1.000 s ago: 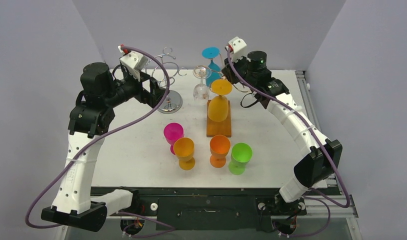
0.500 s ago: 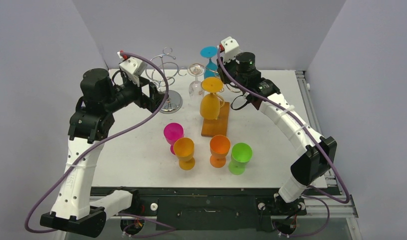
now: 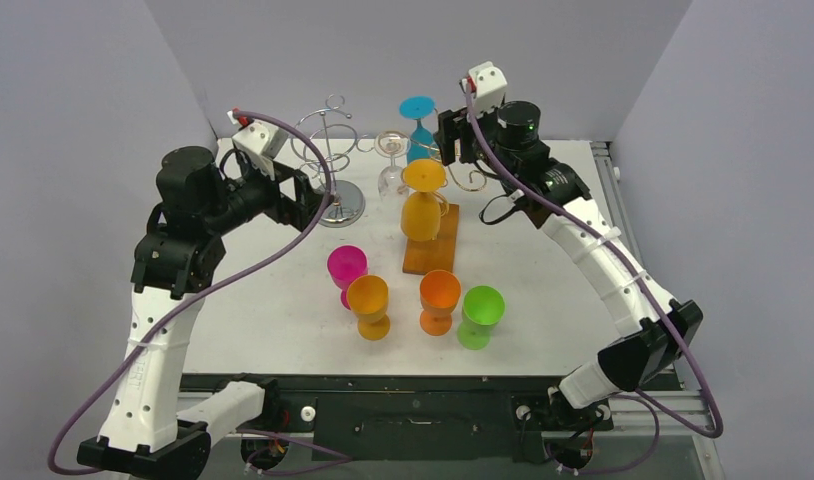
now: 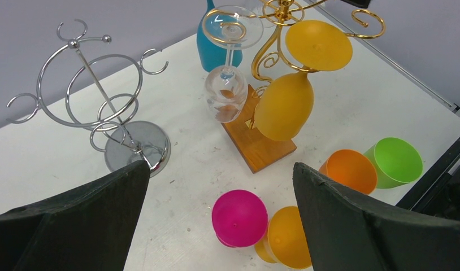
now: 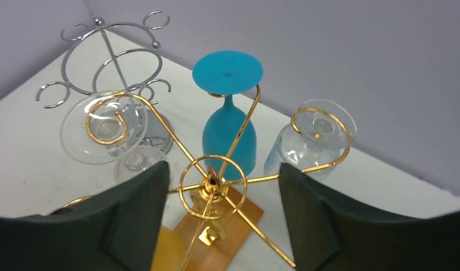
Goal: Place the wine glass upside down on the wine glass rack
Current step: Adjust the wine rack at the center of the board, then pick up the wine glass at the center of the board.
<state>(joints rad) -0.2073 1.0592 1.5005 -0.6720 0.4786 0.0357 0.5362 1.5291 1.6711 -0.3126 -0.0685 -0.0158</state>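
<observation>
The gold wine glass rack [image 3: 430, 250] on its wooden base stands at the table's back centre. Hanging upside down from its arms are a yellow-orange wine glass [image 3: 423, 210], a clear one [image 3: 391, 172] and a teal one [image 3: 420, 125]. The right wrist view shows a second clear glass [image 5: 307, 147] hung on another arm. My right gripper [image 5: 222, 180] is open just above the rack's top ring [image 5: 212, 178], holding nothing. Left of the rack, my left gripper [image 4: 222, 186] hovers wide open and empty above the table, near the silver rack.
An empty silver wire rack [image 3: 328, 165] stands at the back left, close to my left gripper [image 3: 308, 190]. Near the front centre stand several upright plastic glasses: magenta [image 3: 346, 268], yellow-orange [image 3: 369, 303], orange [image 3: 439, 297] and green [image 3: 481, 312].
My right gripper has opened and let go of the gold rack's top, then drawn up and back. The rack first shifted a little left and turned. My left arm edged slightly toward the front.
</observation>
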